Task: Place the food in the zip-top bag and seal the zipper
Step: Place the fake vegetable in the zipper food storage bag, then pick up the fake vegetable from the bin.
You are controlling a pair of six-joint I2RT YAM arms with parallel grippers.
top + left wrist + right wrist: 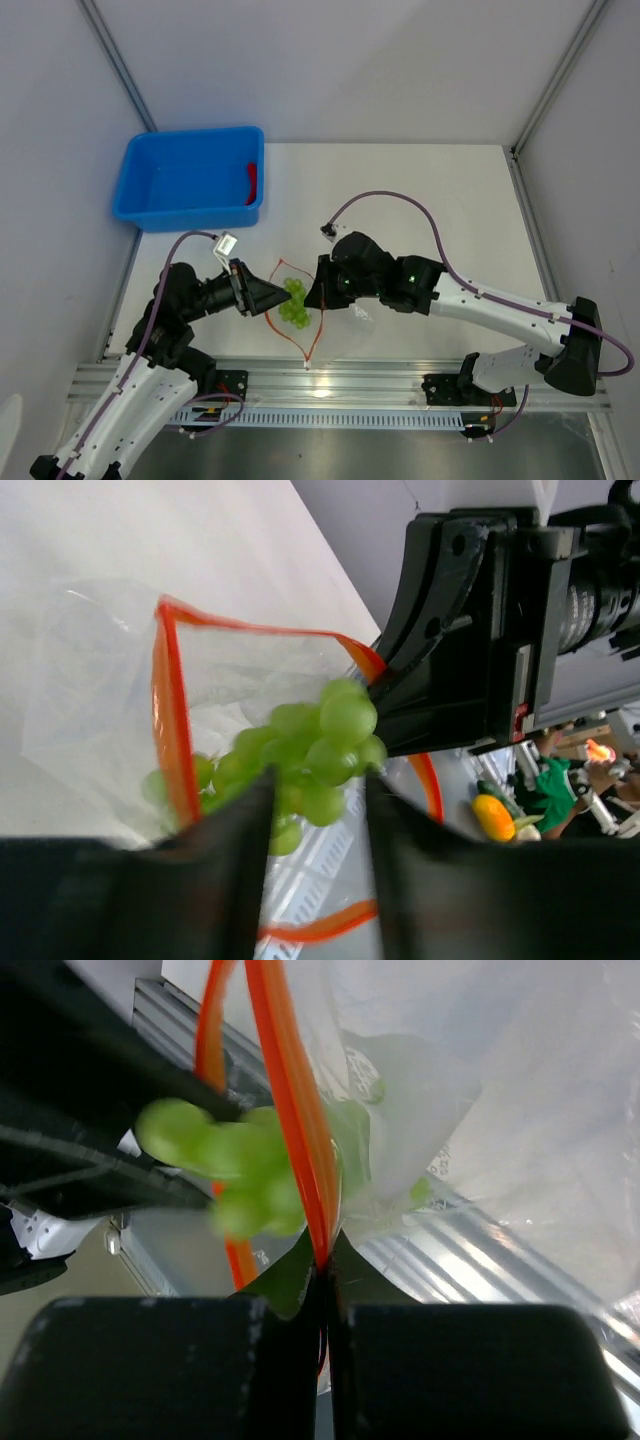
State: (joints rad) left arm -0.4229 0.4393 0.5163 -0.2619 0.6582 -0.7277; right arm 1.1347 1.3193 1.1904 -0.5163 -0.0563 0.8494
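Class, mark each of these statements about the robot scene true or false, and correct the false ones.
1. The right gripper is clamped on the zipper. True.
2. The grapes lie in the blue tub. False: they are at the mouth of the zip-top bag, at the fingertips of the left gripper.
3. A red piece lies inside the blue tub. True.
4. The bag's zipper is sealed. False: its two sides stand apart, so the mouth is open.
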